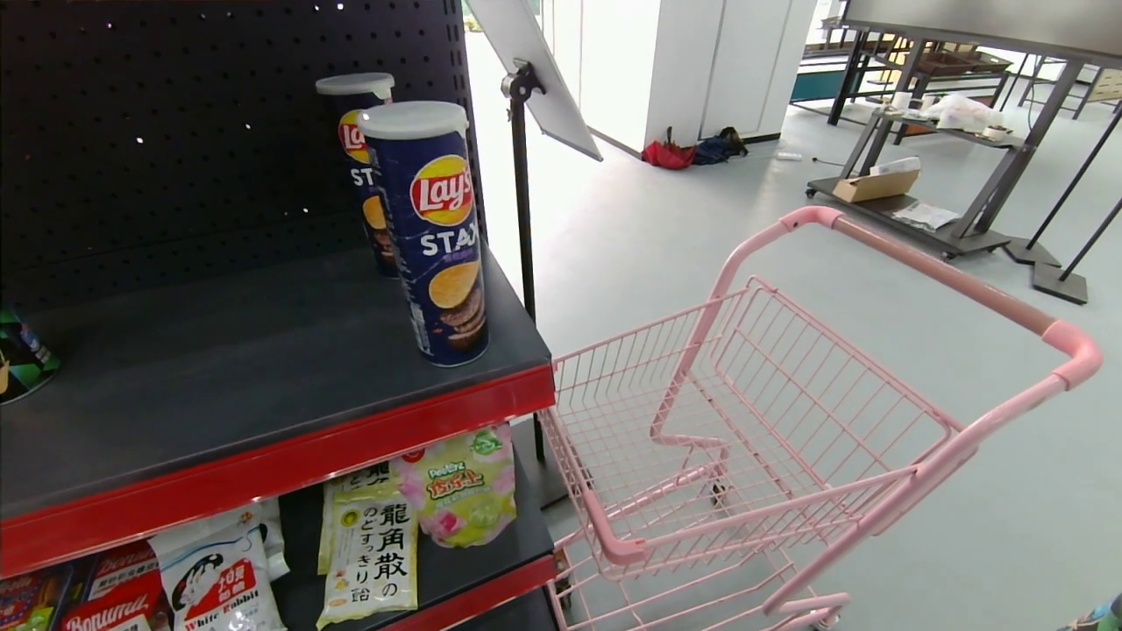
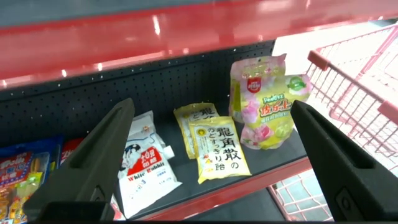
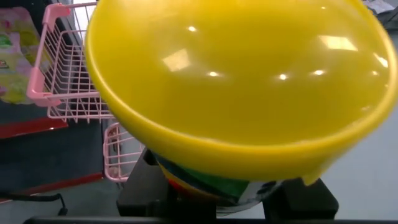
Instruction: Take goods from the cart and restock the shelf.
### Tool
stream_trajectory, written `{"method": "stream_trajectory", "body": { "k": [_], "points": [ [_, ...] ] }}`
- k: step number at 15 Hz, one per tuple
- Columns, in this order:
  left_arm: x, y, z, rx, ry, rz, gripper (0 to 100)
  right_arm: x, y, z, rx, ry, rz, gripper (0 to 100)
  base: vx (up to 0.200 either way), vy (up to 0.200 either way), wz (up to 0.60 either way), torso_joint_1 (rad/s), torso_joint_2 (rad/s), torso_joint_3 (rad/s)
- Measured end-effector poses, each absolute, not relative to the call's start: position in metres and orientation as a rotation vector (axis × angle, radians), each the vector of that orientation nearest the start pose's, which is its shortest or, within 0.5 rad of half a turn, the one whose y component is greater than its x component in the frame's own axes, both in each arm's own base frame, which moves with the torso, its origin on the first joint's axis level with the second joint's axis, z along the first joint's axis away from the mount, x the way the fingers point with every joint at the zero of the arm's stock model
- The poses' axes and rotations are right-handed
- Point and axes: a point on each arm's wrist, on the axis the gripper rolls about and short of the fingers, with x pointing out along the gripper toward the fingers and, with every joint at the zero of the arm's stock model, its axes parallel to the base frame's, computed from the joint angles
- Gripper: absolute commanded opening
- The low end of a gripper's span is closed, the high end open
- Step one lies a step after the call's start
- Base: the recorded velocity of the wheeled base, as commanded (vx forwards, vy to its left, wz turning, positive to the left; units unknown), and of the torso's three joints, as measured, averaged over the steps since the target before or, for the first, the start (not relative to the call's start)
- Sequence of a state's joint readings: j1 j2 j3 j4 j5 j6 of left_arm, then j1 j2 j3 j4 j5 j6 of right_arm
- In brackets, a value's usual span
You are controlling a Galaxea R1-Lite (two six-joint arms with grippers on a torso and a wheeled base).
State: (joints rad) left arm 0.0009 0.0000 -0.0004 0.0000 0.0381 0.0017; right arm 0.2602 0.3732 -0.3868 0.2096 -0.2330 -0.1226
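Yellow-lidded can (image 3: pixel 236 93) sits clamped in the right pincer (image 3: pixel 217 193) beside the pink cart (image 1: pixel 920 254), probably destined for the shelf (image 1: pixel 219 377). The left pincer (image 2: pixel 211 118) hangs spread wide, holding nothing.

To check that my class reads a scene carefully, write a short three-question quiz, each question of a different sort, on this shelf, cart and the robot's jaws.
1. True or false: the upper basket of the pink cart is full of goods.
2. How many blue chip cans stand on the top shelf?
3. The left gripper has its jaws: A open; B shut on a bag; C shut on a can.
Key: 1 false; 2 two; 3 A.
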Motion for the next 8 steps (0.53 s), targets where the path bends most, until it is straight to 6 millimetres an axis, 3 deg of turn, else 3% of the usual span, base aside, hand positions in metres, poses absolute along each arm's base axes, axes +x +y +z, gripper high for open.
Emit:
{"method": "stream_trajectory", "body": {
  "k": [8],
  "points": [
    [-0.0229,0.0008,0.0757,0.002,0.0,0.039,100,-0.0047,-0.0067,0.1684,-0.175,0.182,0.042,0,0.0,0.0,0.0,0.2,-0.52,-0.321]
  ]
}}
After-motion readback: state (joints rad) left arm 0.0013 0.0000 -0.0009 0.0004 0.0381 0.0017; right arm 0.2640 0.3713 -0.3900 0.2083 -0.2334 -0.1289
